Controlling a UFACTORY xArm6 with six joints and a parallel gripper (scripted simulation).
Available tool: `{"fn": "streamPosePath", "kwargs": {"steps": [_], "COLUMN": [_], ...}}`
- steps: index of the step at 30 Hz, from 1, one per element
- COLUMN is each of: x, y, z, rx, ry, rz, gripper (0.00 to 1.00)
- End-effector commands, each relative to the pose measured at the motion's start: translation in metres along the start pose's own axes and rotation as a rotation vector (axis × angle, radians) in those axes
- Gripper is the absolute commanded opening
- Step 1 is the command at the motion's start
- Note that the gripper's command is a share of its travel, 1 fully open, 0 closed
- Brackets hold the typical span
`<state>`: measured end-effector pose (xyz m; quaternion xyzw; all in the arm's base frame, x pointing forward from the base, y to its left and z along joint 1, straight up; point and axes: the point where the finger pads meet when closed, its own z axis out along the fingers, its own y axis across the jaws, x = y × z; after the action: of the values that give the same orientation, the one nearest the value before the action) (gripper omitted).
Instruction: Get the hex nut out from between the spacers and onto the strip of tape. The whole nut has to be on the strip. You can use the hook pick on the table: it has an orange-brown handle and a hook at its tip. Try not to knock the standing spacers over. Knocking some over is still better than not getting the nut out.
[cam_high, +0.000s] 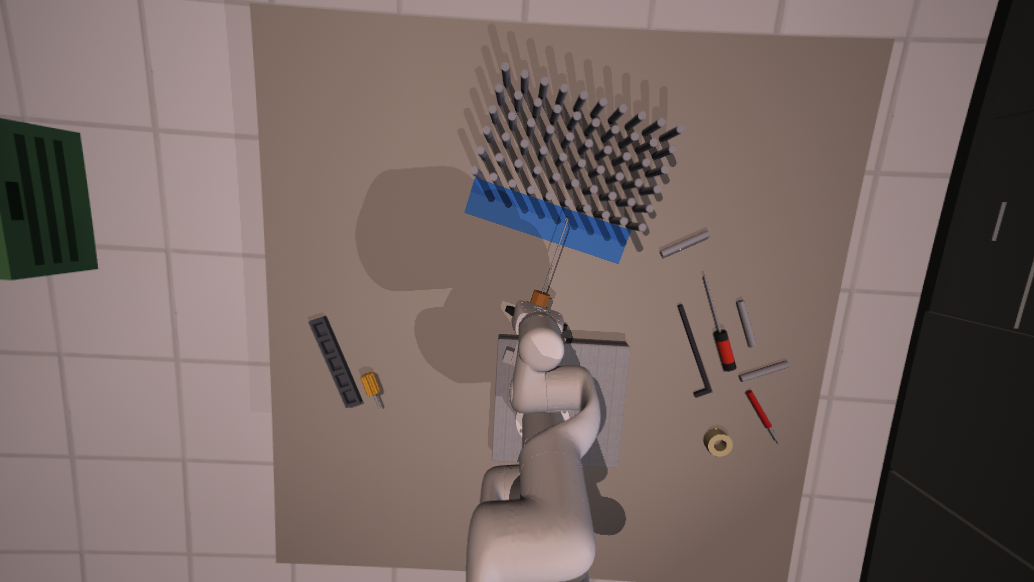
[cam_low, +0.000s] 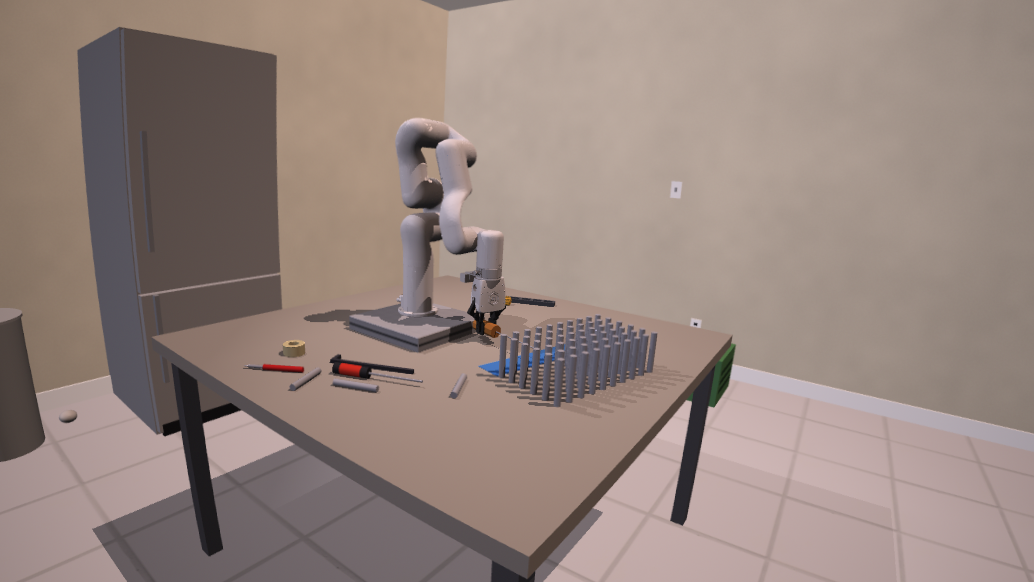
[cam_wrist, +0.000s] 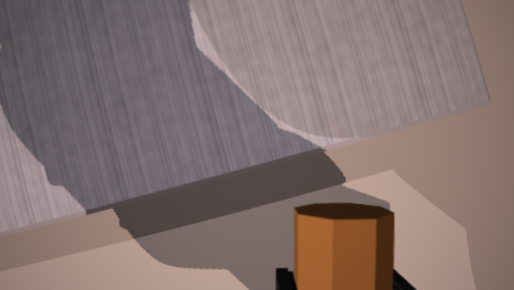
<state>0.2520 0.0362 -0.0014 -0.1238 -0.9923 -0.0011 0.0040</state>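
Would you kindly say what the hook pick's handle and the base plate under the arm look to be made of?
The hook pick's handle, held in the gripper: matte orange-brown, faceted, perhaps plastic or wood. The base plate: grey with fine straight streaks, probably brushed metal.

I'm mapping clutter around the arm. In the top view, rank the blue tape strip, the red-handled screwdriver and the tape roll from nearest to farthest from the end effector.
From the end effector, shut on the hook pick:
1. Blue tape strip, just ahead.
2. Red-handled screwdriver, off to the side.
3. Tape roll, farther back on that same side.
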Motion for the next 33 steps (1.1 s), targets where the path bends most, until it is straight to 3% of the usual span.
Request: {"fn": "streamPosePath", "kwargs": {"steps": [1,33], "x": [-0.001,-0.001], "y": [0.002,0.046], "z": [-0.001,-0.001], "rx": [-0.001,-0.001], "ry": [-0.003,-0.003], "rz": [0.0,0.0], "gripper": [0.0,0.0]}}
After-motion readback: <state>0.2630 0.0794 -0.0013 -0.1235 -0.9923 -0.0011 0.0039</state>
